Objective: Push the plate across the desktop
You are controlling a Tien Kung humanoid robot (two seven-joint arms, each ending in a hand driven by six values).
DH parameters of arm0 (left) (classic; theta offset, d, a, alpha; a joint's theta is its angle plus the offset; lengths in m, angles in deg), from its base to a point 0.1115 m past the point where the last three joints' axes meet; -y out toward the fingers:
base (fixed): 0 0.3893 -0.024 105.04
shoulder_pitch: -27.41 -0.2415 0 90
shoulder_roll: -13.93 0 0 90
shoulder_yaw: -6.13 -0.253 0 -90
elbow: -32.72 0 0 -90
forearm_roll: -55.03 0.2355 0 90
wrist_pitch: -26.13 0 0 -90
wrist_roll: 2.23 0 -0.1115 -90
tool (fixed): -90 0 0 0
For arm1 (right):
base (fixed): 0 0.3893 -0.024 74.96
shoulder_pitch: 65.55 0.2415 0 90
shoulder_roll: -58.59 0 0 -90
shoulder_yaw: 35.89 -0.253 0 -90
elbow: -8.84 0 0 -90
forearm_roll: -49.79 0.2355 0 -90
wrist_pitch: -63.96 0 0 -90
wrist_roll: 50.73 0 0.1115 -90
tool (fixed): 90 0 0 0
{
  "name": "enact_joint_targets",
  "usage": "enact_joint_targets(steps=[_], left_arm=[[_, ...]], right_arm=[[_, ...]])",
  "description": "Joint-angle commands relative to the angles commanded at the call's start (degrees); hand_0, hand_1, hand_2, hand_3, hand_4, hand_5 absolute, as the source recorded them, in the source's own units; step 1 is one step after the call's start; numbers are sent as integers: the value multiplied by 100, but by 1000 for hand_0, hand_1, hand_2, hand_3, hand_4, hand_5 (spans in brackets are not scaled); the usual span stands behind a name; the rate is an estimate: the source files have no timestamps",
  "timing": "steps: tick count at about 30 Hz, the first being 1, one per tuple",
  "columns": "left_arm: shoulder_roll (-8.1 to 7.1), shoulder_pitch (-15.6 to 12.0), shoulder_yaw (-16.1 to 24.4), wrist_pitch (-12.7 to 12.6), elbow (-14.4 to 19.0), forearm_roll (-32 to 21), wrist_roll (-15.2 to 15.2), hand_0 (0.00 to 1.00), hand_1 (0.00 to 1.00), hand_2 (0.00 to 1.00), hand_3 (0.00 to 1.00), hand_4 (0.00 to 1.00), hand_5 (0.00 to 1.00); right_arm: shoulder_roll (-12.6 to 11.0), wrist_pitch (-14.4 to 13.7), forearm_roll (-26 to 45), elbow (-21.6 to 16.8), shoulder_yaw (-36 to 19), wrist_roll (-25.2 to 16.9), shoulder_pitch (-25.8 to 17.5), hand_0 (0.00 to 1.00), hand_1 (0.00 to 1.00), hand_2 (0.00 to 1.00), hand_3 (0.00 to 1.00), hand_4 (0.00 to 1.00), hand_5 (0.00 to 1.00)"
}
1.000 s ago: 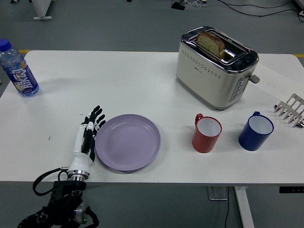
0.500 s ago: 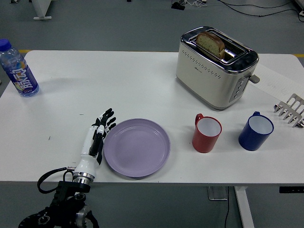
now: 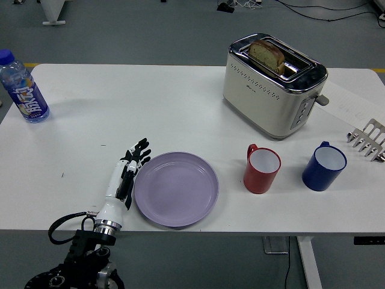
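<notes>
One hand does the work here: my left hand (image 3: 123, 176) lies low over the table (image 3: 120, 102) in the lower left of the frame, fingers straight and lightly fanned, holding nothing, its inner edge set flat against the left rim of the plate (image 3: 175, 188). I keep it open like a paddle because a push needs a broad face on the rim, not a grasp, and the low flat angle should stop the plate tipping or riding up over my fingers. The plate itself sits in the lower middle of the frame, lilac and empty, flat on the table with its near edge close to the table's bottom edge. To its right, just apart from it, stands the red mug (image 3: 261, 168), handle turned to the upper left, and further right the blue mug (image 3: 323, 165); I judge the red one the thing to mind, since a push straight rightward would soon bring the rim against it. Above the mugs, in the upper right, the toaster (image 3: 274, 84) holds a slice of bread (image 3: 267, 56) in its slot, well clear. A metal rack (image 3: 368, 140) pokes in at the right edge, and a bottle (image 3: 23, 88) stands far off at the upper left. My right hand does not show.
</notes>
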Motion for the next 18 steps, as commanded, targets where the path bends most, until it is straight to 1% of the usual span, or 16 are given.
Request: enact_joint_targets(steps=[4,6,9,11,15,17,18], left_arm=[[128,-130,354,-52,-42,85,0,839,889,918,892,569,998],[204,-200,634,-73,-56,168,0,839,889,918,892,569,998],[252,-246,1050,-88,-43,306,0,836,889,913,889,569,998],[235,-246,1324,-94,-17,411,0,836,889,913,889,569,998],[139,-250,1886,-44,47,608,0,827,873,901,879,569,998],[51,-272,2196,31,76,642,33,827,873,901,879,569,998],[-4,-288,2334,118,89,583,101,827,873,901,879,569,998]], right_arm=[[-3,-5,6,0,8,-5,5,638,613,665,604,190,112],[-1,-10,14,0,9,-6,3,638,613,665,604,190,112],[-1,-15,30,0,18,-10,8,638,613,665,604,192,110],[-2,-15,26,0,18,-13,17,638,613,665,604,192,110],[-7,-15,40,0,26,-21,28,638,614,665,604,193,112],[-9,-15,41,0,26,-23,37,638,614,665,604,193,112],[-10,-15,42,0,26,-23,41,638,614,665,604,193,112]])
